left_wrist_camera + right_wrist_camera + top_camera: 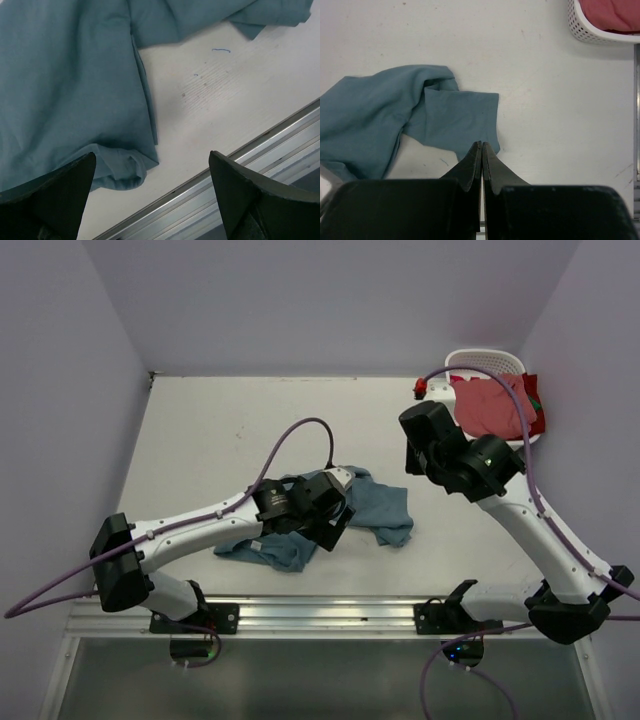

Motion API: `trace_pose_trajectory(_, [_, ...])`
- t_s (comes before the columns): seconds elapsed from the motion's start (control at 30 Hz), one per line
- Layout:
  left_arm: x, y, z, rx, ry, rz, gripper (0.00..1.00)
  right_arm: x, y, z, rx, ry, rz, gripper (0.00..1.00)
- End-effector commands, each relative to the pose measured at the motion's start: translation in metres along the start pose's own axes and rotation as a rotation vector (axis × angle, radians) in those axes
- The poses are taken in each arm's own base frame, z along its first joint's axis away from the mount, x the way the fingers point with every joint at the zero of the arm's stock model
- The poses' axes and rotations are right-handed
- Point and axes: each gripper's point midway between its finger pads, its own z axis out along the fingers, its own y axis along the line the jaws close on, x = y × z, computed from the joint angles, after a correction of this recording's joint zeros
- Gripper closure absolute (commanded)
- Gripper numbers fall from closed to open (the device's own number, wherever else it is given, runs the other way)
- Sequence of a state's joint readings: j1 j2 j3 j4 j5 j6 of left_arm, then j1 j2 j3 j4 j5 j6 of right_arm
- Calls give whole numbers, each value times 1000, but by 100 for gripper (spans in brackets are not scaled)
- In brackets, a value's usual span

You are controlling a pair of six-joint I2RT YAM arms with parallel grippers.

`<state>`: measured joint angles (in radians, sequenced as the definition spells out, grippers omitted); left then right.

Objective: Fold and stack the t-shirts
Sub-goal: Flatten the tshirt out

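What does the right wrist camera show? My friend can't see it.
A crumpled teal t-shirt lies on a white table, left of centre. Two black fingers, pressed shut, poke up from the bottom edge by its corner. A white basket holding pink-red cloth peeks in top right.

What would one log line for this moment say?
left gripper: open at blue shirt edge | right gripper: shut, empty | pink shirt: in basket

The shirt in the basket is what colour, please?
Salmon pink-red shirt, clearest in top external view.
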<state>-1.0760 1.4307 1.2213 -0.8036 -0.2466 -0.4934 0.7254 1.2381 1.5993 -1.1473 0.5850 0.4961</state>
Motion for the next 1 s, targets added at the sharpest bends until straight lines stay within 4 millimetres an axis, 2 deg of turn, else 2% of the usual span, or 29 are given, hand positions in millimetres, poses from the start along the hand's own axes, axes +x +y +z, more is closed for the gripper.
trace_pose_trajectory(0.0, [-4, -3, -10, 24, -14, 34, 2, 3, 2, 11, 14, 8, -11, 100])
trace_pose_trajectory(0.23, [36, 11, 11, -82, 120, 65, 2, 5, 0, 17, 13, 19, 0, 100])
trace_pose_trajectory(0.33, [52, 11, 23, -84, 172, 62, 4, 8, 0, 20, 13, 28, 0, 100])
trace_pose_trajectory(0.57, [83, 10, 43, -86, 252, 28, 31, 9, -3, 20, 15, 33, 3, 100])
trace_pose_trajectory(0.83, [106, 10, 50, -76, 303, -12, 40, 9, -11, 20, 26, 35, 11, 100])
trace_pose_trajectory(0.93, [114, 9, 53, -64, 317, -23, 50, 11, -13, 22, 31, 40, 13, 100])
trace_pose_trajectory(0.97, [115, 8, 54, -58, 315, -26, 59, 12, -13, 22, 32, 40, 14, 100])
